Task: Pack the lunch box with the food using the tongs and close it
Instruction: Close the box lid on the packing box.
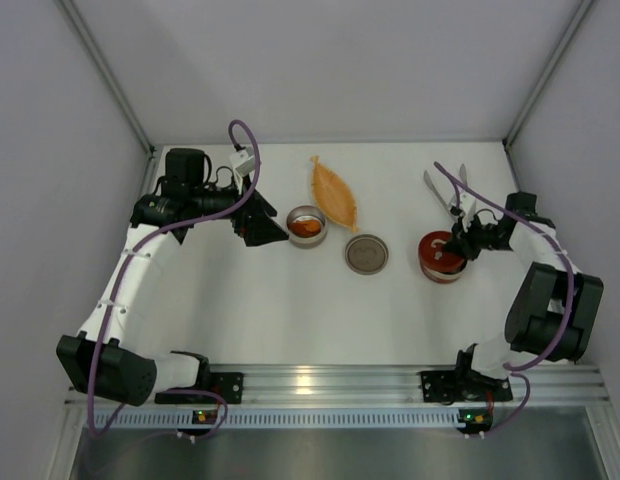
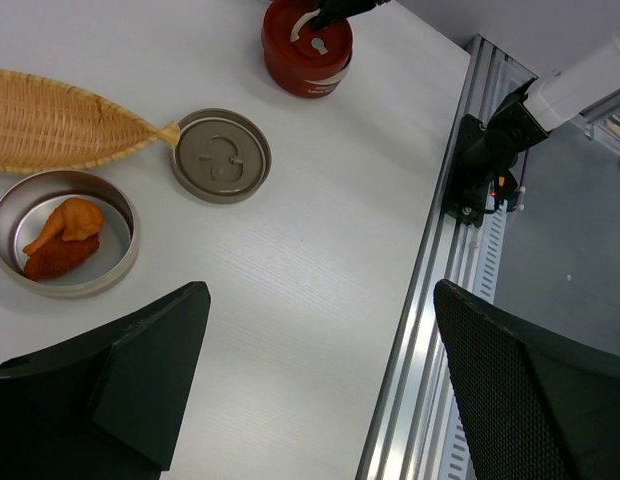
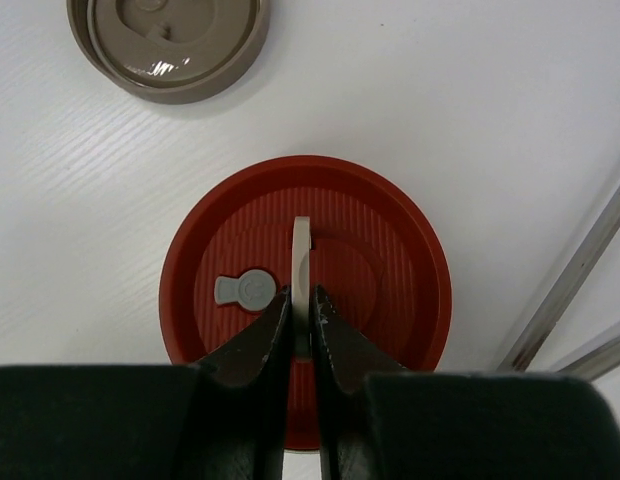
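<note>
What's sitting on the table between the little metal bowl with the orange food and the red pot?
A round grey lid, lying flat; the top view shows it.

Red round lunch box [image 1: 433, 266] sat on the right side of the table, ribbed red lid askew on top, with its pale flip-up handle [image 3: 301, 250] standing straight up. The food [image 2: 62, 238], a couple of orange-brown lumps, was in the open round steel tin [image 2: 10, 225] near the middle. A grey-brown lid [image 2: 220, 156] lay flat just beside it. Shiny silver tongs [image 1: 430, 187] lay further back behind the red box, partly hidden.
</note>
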`<state>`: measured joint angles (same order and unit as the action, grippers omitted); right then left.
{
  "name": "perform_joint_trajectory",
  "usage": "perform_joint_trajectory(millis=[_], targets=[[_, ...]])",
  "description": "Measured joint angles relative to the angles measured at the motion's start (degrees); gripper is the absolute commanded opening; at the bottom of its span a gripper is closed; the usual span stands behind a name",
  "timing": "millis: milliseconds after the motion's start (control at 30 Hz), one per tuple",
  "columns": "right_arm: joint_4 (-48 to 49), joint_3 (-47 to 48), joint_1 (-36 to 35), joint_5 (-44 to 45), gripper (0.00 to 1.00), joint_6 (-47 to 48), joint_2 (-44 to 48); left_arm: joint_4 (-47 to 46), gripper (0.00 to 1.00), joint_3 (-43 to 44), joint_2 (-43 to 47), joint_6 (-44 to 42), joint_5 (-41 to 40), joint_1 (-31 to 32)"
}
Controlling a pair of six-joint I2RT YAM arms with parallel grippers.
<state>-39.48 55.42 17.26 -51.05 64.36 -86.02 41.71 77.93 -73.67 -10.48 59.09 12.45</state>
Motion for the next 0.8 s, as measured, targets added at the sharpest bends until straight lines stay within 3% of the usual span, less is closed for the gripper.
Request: perform_joint_trajectory(millis=[600,700,800], targets=[[-4.46,2.03,-0.11,4.55,0.24,3.65,-0.48,0.37,0.98,0.11,0.00,-0.17,0.02,0.00],[-5.40,3.48,-0.52,6.08,0.17,4.48,-0.70,0.37,0.98,0.11,-0.02,-0.17,0.02,0.00],[-6.08,4.39,-1.38,7.48,0.03,5.46,-0.72,0.39,0.98,0.20,-0.20,-0.17,0.02,0.00]])
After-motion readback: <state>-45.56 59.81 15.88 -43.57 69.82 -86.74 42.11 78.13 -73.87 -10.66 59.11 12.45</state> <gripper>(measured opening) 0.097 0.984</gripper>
